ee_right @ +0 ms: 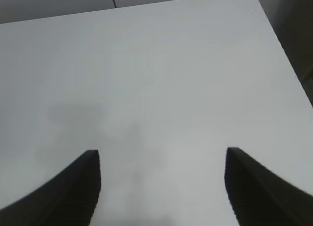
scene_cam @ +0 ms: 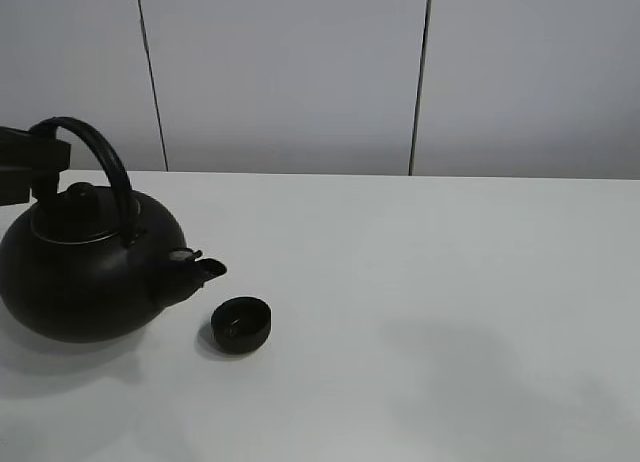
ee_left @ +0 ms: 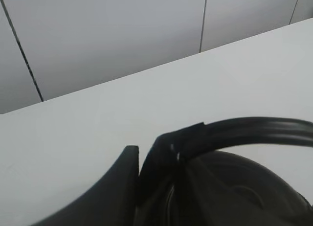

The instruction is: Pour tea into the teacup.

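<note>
1. Pale grey wall panels [scene_cam: 300,72] with dark seams fill the upper half of the high view. Below them a white table [scene_cam: 450,282] runs the full width, bare all across the right side.
2. Biggest thing on it is the black kettle [scene_cam: 85,272], at the left edge of the high view, with its arched handle [scene_cam: 105,157] rising over the lid.
3. The left gripper [scene_cam: 30,162] comes in from the upper left edge of that view, its jaws drawn in narrow and clamped on the handle near its top. Its own wrist view shows the handle running out from between the dark fingers [ee_left: 124,187]. The arm behind it is cut off by the frame.
4. The right gripper [ee_right: 161,155] has its jaws spread wide with nothing between them, only bare table beneath. It does not appear in the high view, so I can't place it relative to the cup.
5. The spout [scene_cam: 208,268] points towards the right of the high view. The teacup [scene_cam: 241,324] stands mouth up just beside it, to the lower right of the spout tip and clear of the kettle's body. It lies nearly on the kettle's body-to-spout line, so I'd judge the pour is mostly a forward tip, and the left arm is plainly the nearer one.
6. I can't tell whether the kettle's base is resting on the table or just off it. The cup's inside is too dark to show any tea, and neither wrist view shows the cup.
</note>
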